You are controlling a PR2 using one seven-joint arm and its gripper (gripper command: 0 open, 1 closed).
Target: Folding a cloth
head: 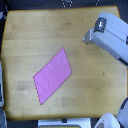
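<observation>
While most of the exterior view is taken up by a broad wooden table [30,35], its pale top with rounded corners reaches nearly to every edge of the picture, and dark floor shows only in thin strips around it. Next in size is the robot's arm [114,42], a bulky white and grey body that enters from the exterior view's right and hangs over the table's upper right part, well apart from the fabric. Below the middle of the table, a little toward the exterior view's left, lies the cloth [52,75], a thin pink sheet spread flat on the wood with four sides and a slanted, diamond-like outline; one corner points toward the upper right and the opposite one toward the lower left, and nothing touches it. At the arm's tip, toward the table's centre, sits the claw [88,37], small and blurred from this angle, so I cannot tell whether its fingers are spread or pressed together; it holds no part of the cloth.
</observation>
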